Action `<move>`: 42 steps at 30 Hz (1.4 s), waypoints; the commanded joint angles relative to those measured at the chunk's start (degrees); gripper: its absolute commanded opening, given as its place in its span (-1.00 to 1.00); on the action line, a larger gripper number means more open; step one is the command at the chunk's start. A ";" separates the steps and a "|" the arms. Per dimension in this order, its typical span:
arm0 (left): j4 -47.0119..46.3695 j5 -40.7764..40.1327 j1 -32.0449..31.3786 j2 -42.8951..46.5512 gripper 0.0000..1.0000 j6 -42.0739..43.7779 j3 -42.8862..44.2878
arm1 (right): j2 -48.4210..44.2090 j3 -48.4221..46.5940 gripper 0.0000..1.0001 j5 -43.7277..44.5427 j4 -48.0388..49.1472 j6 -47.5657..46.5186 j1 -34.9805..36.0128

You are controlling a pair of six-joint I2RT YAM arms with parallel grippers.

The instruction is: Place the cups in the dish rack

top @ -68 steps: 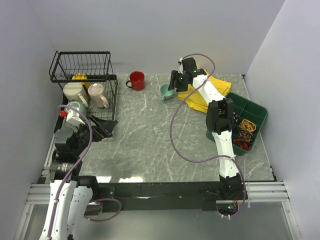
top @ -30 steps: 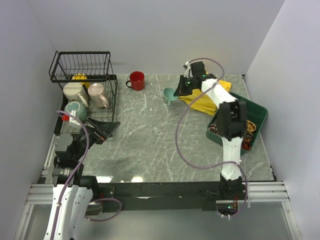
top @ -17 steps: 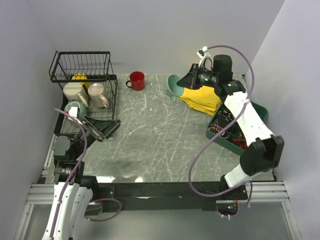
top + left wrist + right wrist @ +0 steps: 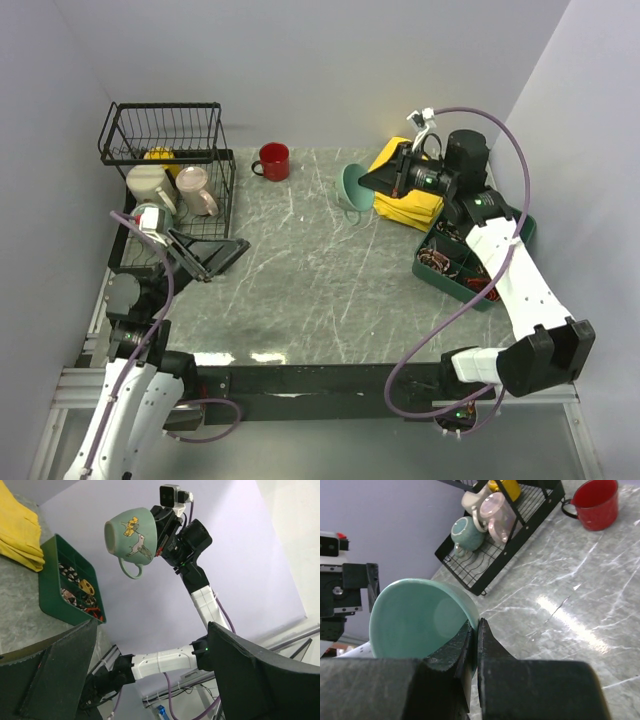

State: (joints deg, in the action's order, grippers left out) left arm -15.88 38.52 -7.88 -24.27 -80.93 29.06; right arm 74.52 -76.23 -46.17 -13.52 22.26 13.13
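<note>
My right gripper [image 4: 476, 625] is shut on the rim of the small teal cup [image 4: 415, 620], one finger inside and one outside. The teal cup [image 4: 352, 190] hangs tilted on its side above the table's back middle; its bird-and-flower side [image 4: 132, 537] shows in the left wrist view. The red cup [image 4: 272, 160] stands on the table right of the dish rack [image 4: 225, 205]. On the rack's tray lie the cream cup [image 4: 148, 183], the pinkish cup [image 4: 195, 190] and the grey-green cup [image 4: 468, 532]; the yellow cup [image 4: 158, 155] lies behind them. My left gripper [image 4: 215, 258] is open and empty beside the rack's near end.
A yellow cloth [image 4: 410, 195] lies at the back right under my right wrist. The green compartment tray [image 4: 500, 225] with small items sits at the right edge. Walls close the left, back and right sides.
My right arm lifted the teal cup off the table, tipped it on its side and drew back to the right. My left gripper shifted a little away from the rack, staying open.
</note>
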 commanded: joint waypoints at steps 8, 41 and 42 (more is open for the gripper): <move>-9.95 -9.60 -14.61 -7.01 0.93 2.52 0.12 | -4.21 5.56 -1.00 -4.80 11.58 6.56 0.15; -26.92 -18.75 -40.98 -36.89 0.93 8.77 13.74 | -11.50 14.70 -1.00 -9.81 29.85 24.84 0.06; -27.27 -18.66 -41.07 -37.60 0.93 8.77 14.53 | -11.59 15.40 -1.00 -9.99 31.08 26.94 0.15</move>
State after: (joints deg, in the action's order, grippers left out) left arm -37.34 20.18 -47.90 -59.46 -73.76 39.40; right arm 66.35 -61.71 -54.11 8.54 42.54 13.13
